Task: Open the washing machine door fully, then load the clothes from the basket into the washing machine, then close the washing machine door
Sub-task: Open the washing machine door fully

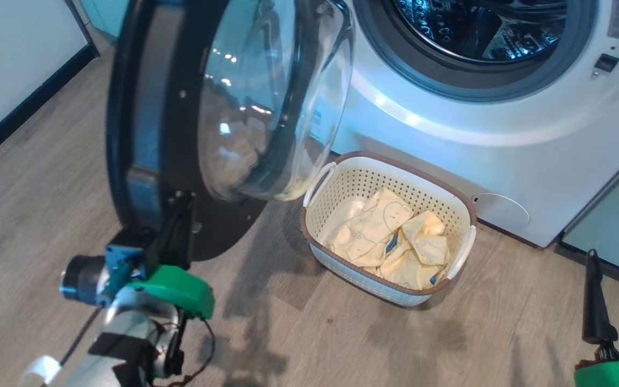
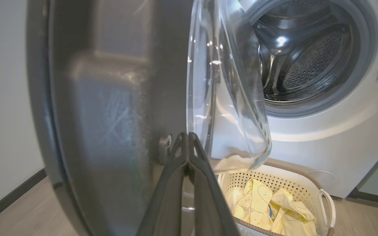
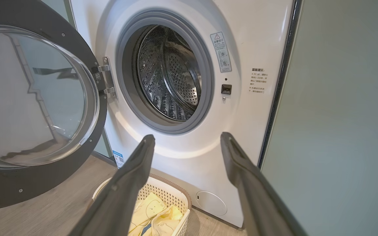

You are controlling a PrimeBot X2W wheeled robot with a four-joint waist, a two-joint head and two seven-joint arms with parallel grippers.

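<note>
A white wall [image 1: 8, 64] with dark skirting borders the wood-look floor [image 1: 30, 226] at far left. The left gripper [image 2: 187, 135], fingers pressed together and holding nothing, sits at the dark inner face of the washing machine door [image 1: 143, 107], which stands swung out, its glass bowl just beside the basket's left handle. The basket [image 1: 384, 159] rests on the floor close before the washing machine [image 1: 449, 150], the clothes [image 1: 390, 236] heaped inside it. Bare floor lies in front of it. The right gripper [image 3: 187, 137] hovers with fingers wide apart, facing the exposed drum [image 3: 172, 75]. A pale green cabinet panel [image 3: 340, 114] flanks the machine's right edge.
</note>
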